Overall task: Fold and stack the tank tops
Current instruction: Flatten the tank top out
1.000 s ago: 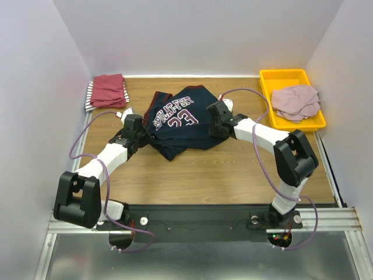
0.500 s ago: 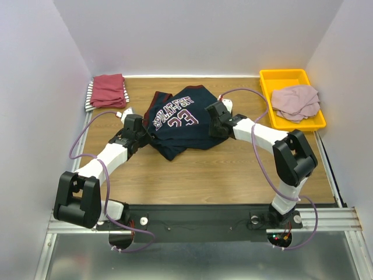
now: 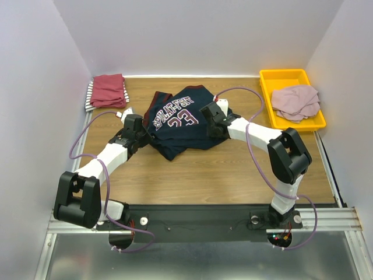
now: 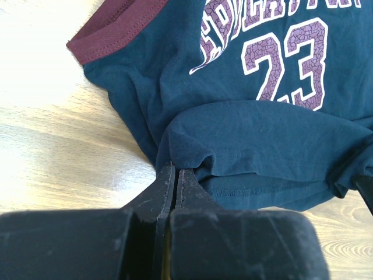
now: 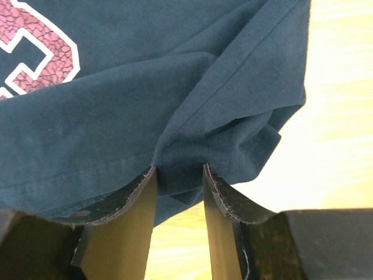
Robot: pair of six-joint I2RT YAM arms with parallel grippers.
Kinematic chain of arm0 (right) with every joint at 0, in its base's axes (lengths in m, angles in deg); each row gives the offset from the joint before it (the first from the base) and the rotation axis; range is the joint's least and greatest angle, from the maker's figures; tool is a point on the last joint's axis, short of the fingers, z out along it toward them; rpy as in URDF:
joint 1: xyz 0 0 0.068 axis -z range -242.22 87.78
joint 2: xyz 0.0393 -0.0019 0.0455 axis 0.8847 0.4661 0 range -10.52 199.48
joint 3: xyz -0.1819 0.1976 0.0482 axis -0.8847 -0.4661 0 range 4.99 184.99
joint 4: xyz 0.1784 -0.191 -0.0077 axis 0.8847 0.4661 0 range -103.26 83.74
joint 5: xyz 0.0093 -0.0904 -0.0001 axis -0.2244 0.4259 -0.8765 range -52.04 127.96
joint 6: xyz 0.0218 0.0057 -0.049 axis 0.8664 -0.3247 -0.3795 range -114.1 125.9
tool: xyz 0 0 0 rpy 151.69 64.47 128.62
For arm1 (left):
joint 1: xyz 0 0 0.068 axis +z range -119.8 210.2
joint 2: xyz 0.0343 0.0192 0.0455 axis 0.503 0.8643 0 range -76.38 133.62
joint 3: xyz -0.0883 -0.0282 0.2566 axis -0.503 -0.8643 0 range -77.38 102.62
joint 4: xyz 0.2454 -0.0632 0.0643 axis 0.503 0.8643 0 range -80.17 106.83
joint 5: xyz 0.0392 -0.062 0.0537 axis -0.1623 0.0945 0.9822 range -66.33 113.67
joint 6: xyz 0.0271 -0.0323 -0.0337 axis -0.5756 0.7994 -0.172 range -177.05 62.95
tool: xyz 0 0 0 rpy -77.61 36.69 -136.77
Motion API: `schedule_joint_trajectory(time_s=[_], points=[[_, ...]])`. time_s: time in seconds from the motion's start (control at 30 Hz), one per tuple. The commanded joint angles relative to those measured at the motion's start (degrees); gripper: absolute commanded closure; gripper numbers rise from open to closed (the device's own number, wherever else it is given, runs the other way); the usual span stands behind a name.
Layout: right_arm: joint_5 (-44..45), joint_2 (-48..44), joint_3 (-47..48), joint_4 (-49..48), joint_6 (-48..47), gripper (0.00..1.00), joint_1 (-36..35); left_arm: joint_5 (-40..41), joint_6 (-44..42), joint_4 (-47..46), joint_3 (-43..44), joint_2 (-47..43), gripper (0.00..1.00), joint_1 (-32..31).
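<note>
Navy jersey: the largest tank top. It lies rumpled at the middle of the wooden table, a little toward the far side, front face up. Its print shows the number 23 in maroon with white outlines, under a line of lettering.
Jersey trim: a maroon ribbed band along one opening, lying flat on the wood at the left.
Jersey near edge: doubled over on itself, with the hem folded and puckered toward both claws.
Left gripper: sits at the left side of the jersey. The fingers are pressed together with no gap and pinch a thin fold of navy cloth at their tips.
Right gripper: sits at the right side of the jersey. The fingers stand narrowly apart and have a fold of navy cloth between them, not yet clamped.
Dark-red tank top: folded, in the far left corner, resting on the striped one.
Striped tank top: black and white. Only its left and right edges show beneath the dark-red top.
Dusty-pink tank top: crumpled, lying inside the tray.
Yellow tray: plastic, at the far right of the table, well apart from the jersey.
</note>
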Motion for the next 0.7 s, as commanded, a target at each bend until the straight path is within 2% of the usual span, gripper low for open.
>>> schedule_joint_trajectory(time_s=[0.0,0.23,0.67], points=[[5.18,0.57,2.95,2.03,-0.56,0.57,-1.04,-0.08,-0.28,-1.43,-1.00,-1.81,1.00,-0.05],[8.43,1.19,4.89,4.32,-0.83,0.53,-2.80,-0.08,-0.20,-1.69,-1.09,-1.46,1.00,-0.05],[9.84,3.12,6.03,5.55,-0.83,0.53,-3.59,-0.26,-0.37,-1.87,-1.35,-1.46,1.00,-0.05]])
